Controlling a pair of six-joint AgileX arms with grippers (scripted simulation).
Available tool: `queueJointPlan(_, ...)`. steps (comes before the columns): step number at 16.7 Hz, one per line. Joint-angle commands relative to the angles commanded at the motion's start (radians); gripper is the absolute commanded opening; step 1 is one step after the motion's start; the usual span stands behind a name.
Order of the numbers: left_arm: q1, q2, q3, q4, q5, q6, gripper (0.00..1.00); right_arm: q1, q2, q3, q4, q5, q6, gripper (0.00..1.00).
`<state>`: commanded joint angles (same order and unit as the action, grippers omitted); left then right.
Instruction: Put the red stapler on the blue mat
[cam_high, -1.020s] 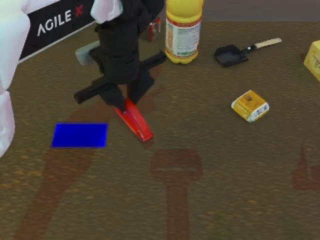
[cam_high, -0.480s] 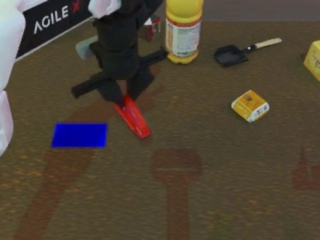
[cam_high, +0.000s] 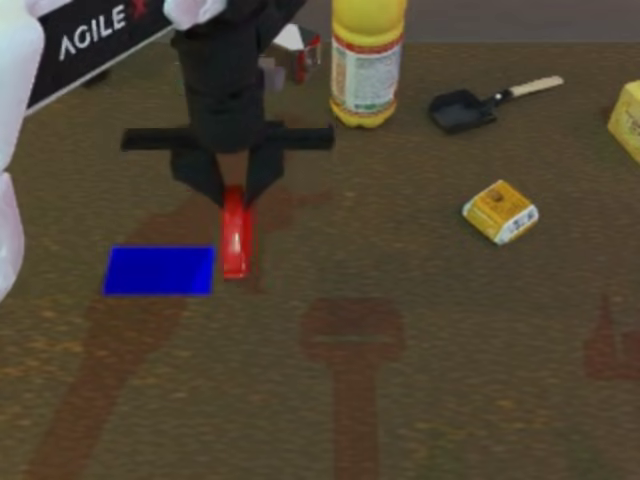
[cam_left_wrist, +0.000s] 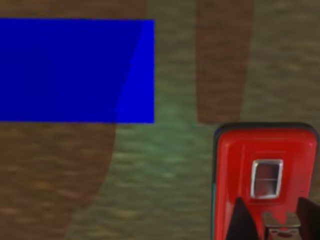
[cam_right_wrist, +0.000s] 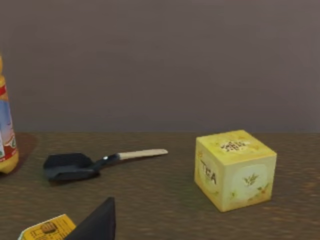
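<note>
The red stapler (cam_high: 235, 235), judged rigid, light and slick-shelled, is clamped at its rear end by the left gripper (cam_high: 233, 190), beside the blue mat (cam_high: 159, 270).

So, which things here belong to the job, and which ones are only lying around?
For the job:
- small bright red wedge-shaped stapler, held at one end
- flat vivid blue rectangular mat, just beside the stapler
- left gripper, its jaws shut on the stapler

Just lying about:
- yellow bottle
- small black shovel with pale handle
- yellow tea box
- small yellow carton
</note>
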<state>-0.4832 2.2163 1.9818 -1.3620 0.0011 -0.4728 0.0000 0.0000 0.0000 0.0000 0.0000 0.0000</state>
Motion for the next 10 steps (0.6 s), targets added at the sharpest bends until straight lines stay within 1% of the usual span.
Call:
queueJointPlan(2,0.016,-0.001,-0.013,-0.004,-0.001,0.234,0.00,0.000,0.000,0.000,0.000,0.000,0.000,1.00)
queueJointPlan(8,0.067,-0.011,-0.063,-0.012,-0.005,1.013,0.00,0.000,0.000,0.000,0.000,0.000,0.000,1.00)
queueJointPlan(10,0.083,-0.025,-0.078,-0.005,-0.006,1.234,0.00,0.000,0.000,0.000,0.000,0.000,0.000,1.00)
